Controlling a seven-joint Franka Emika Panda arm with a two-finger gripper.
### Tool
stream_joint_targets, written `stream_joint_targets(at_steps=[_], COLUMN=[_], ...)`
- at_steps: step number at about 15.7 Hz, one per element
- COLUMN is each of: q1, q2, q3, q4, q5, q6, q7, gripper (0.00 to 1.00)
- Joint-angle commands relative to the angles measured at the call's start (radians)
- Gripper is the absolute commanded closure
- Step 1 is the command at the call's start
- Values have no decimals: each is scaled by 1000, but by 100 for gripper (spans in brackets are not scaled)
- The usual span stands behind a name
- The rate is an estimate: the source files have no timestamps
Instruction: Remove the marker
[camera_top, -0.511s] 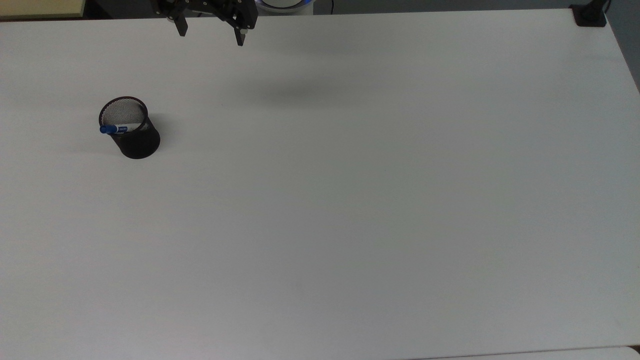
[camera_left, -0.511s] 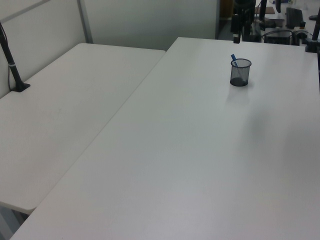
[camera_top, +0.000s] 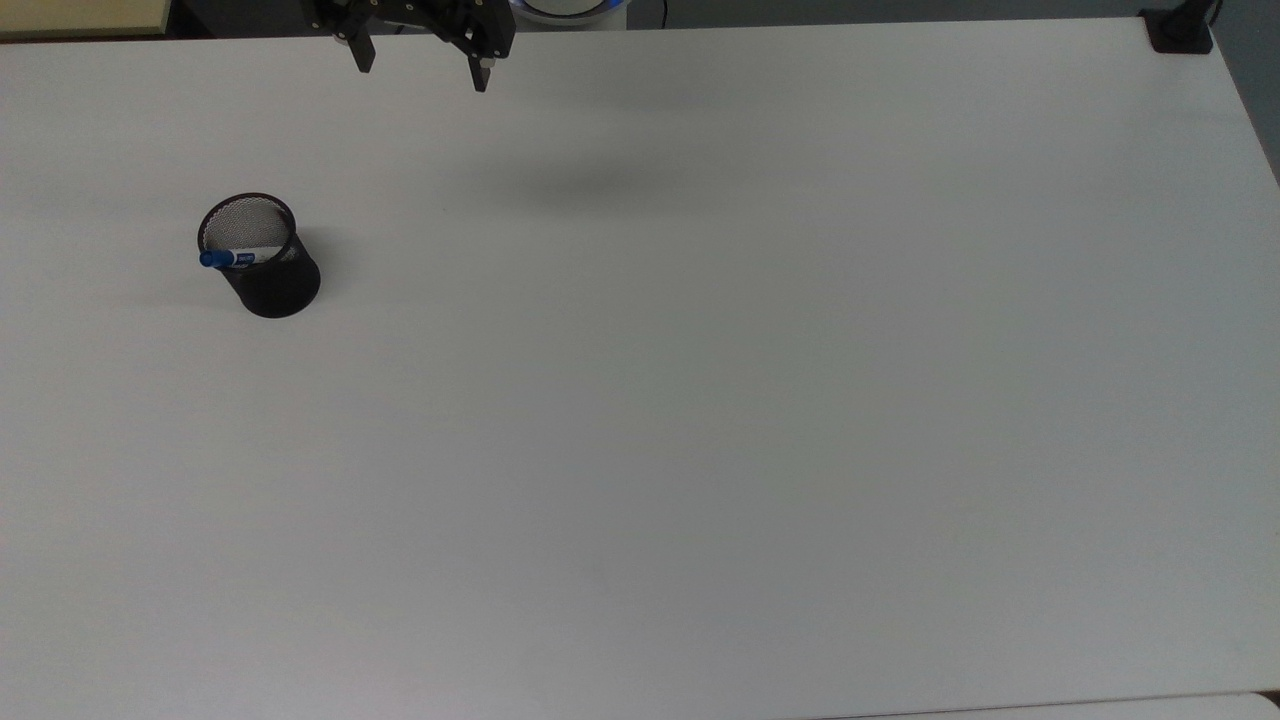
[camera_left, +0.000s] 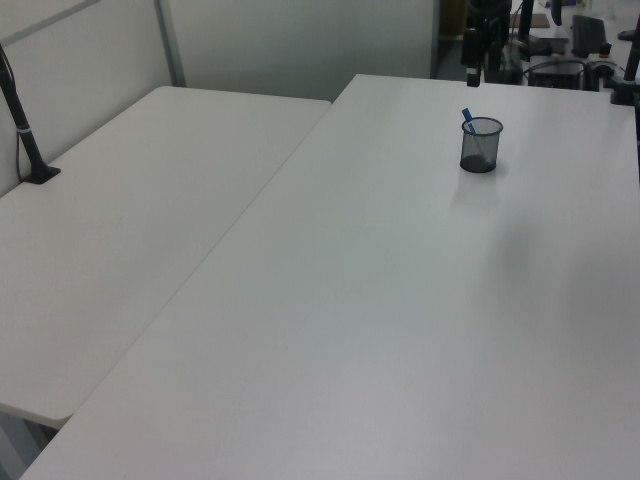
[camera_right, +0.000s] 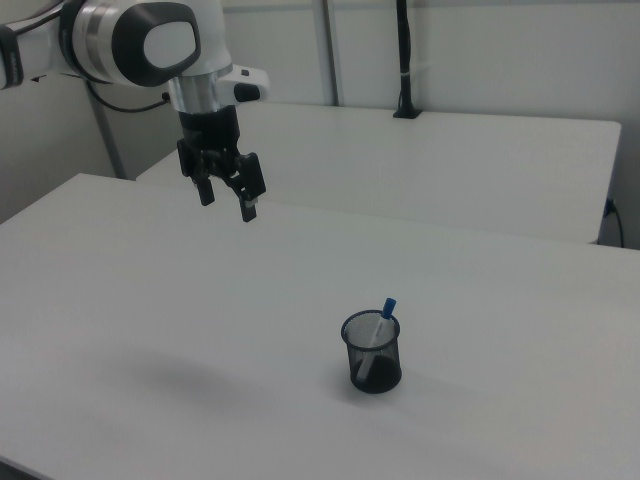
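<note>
The marker (camera_top: 232, 258) has a white barrel and a blue cap. It stands tilted inside a black mesh cup (camera_top: 268, 275) at the top view's left, its cap (camera_right: 389, 305) poking over the rim. The same cup (camera_right: 372, 353) sits low in the right view, and in the left view the cup (camera_left: 480, 146) is far back with the marker (camera_left: 467, 121) sticking out. My gripper (camera_top: 423, 77) hangs open above the table's far edge in the top view, well apart from the cup. In the right view my gripper (camera_right: 229, 201) is high and to the left of the cup, nothing between its fingers.
The white table (camera_top: 700, 400) spreads wide around the cup. A second white table (camera_left: 130, 230) joins it on the left view's left. A black post clamp (camera_top: 1178, 30) sits at the top view's far right corner. The arm's shadow (camera_top: 590, 190) lies on the table.
</note>
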Motion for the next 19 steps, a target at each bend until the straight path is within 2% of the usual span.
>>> stream_joint_targets(at_steps=[1, 12, 15, 19], q1=[-1, -4, -61, -177], q2=[5, 37, 100, 145], q3=[-5, -11, -14, -13], q4=[16, 19, 45, 40], q5=[15, 0, -17, -34], q6=[-15, -1, 4, 58], q7=[-12, -36, -107, -210], gripper=[0, 0, 0, 0])
